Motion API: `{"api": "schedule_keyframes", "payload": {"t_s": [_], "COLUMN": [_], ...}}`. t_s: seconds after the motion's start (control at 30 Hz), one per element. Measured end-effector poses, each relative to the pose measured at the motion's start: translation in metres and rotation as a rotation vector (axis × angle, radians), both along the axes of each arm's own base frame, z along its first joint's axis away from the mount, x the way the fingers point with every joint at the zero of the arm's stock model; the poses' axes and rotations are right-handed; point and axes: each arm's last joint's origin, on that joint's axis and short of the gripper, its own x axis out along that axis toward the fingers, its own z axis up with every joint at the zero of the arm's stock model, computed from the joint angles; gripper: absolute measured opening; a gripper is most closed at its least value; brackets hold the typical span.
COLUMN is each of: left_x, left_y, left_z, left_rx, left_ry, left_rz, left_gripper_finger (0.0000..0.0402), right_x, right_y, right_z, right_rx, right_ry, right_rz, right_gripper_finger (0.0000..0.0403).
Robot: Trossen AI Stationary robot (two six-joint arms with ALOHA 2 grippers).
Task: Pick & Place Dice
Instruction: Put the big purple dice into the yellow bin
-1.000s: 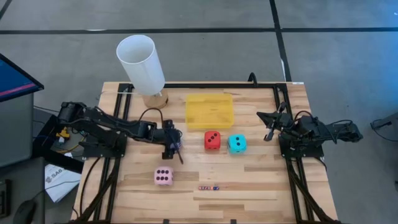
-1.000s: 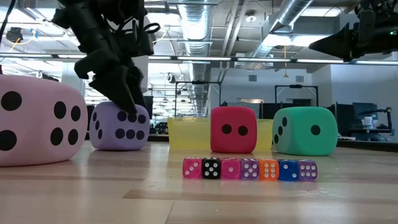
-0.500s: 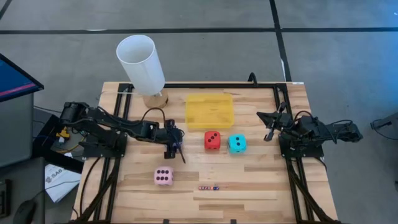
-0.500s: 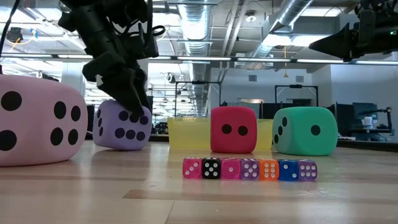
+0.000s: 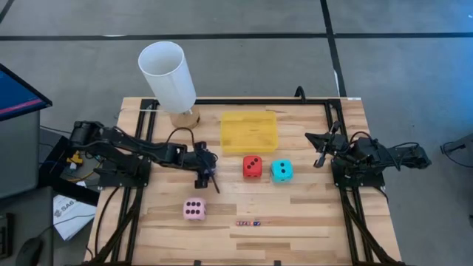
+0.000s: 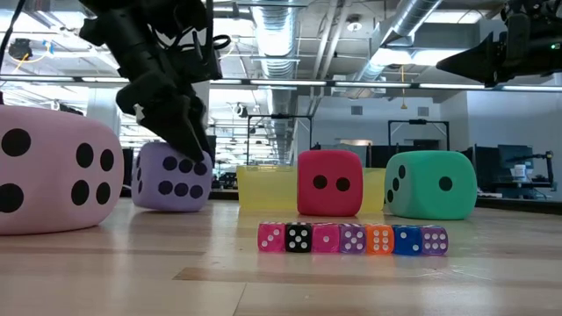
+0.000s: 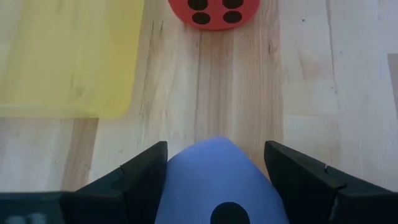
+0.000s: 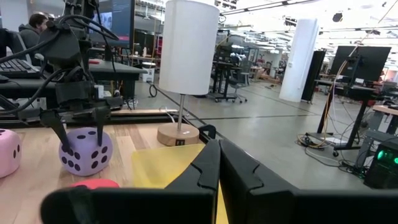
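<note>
Wooden boards are making up the table [image 5: 295,229], and everything is sitting on it. Near the far edge, a tall white lamp [image 5: 168,74] is standing on a round wood base, and a flat yellow tray [image 5: 249,131] is lying just beside it. The left arm [image 5: 133,151] is reaching toward the middle of the table. Its left gripper [image 5: 205,177] is pinching the purple die [image 6: 171,178] between its two dark fingers [image 7: 134,177], one on each side. That die is tilting a little and sitting near the tray. The red die [image 5: 252,166] and the cyan die [image 5: 281,171] are resting close together just in front of the tray. The pink die [image 5: 194,210] is sitting alone nearer the front edge, well apart from the others. The right arm [image 5: 377,157] is waiting at the right side of the table, and its right gripper [image 5: 320,148] is keeping its fingers pressed together on nothing. A row of tiny dice [image 6: 352,238] is lying near the front edge.
</note>
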Motion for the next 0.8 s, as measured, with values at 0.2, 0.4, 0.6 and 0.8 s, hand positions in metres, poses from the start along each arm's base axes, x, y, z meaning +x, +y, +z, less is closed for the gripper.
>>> {"api": "schedule_keyframes", "payload": {"t_s": [0.2, 0.4, 0.6, 0.8], "left_x": [-0.006, -0.013, -0.019, -0.027], "left_y": [0.000, 0.001, 0.002, 0.003], "left_z": [0.018, 0.037, 0.047, 0.044], "left_rx": [-0.010, -0.030, -0.156, -0.229], "left_ry": [-0.078, -0.173, -0.243, -0.188], "left_rz": [-0.001, 0.028, 0.169, 0.293], "left_gripper_finger": [0.0250, 0.0225, 0.0214, 0.0248], "right_x": [0.000, 0.000, 0.000, 0.000], "right_y": [0.000, 0.000, 0.000, 0.000], "right_z": [0.000, 0.000, 0.000, 0.000], "right_rx": [0.000, 0.000, 0.000, 0.000], "right_ry": [0.000, 0.000, 0.000, 0.000], "right_rz": [0.000, 0.000, 0.000, 0.000], "right_gripper_finger": [0.0003, 0.0003, 0.0003, 0.0003]}}
